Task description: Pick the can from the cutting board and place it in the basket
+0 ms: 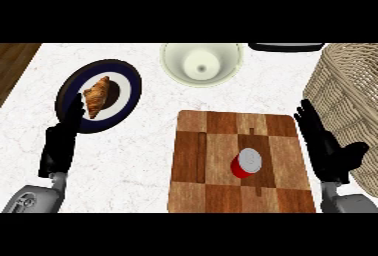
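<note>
One woven wicker basket point(347, 95) is standing at the right edge of the white marble counter point(140, 165), and I cannot tell what is lying inside it. Near the top a cream round bowl point(201, 62) is showing nothing inside, while a dark blue round plate point(103, 95) is carrying a brown croissant point(97, 96). The red can with silver lid point(246, 163) is standing upright on the checkered wooden cutting board point(214, 165). The black right hand point(328, 150) is hovering open between can and basket, holding nothing; the black left hand point(60, 142) is resting open beside the plate.
</note>
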Robot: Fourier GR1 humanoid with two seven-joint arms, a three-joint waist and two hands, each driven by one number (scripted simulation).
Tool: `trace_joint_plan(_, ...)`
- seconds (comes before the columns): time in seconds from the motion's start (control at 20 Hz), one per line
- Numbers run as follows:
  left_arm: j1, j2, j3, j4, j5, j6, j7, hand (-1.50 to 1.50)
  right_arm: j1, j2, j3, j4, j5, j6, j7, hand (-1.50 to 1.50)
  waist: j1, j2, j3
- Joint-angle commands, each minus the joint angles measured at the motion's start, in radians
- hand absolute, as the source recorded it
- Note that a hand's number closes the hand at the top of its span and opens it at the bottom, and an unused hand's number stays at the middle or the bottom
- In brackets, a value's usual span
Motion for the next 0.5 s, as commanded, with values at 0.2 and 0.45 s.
trace_joint_plan(0.2, -0.007, 0.022, -0.008, 0.007, 0.017, -0.084, 0.007, 0.00, -0.133, 0.080, -0.063, 0.067, -0.272, 0.398, -0.246, 1.50, 0.011, 0.003, -0.001)
trace_joint_plan(0.45, -0.057, -0.002, -0.003, 0.056, 0.054, -0.112, 0.058, 0.00, -0.127, 0.190, 0.052, -0.154, -0.137, 0.481, -0.612, -1.50, -0.040, -0.008, -0.005)
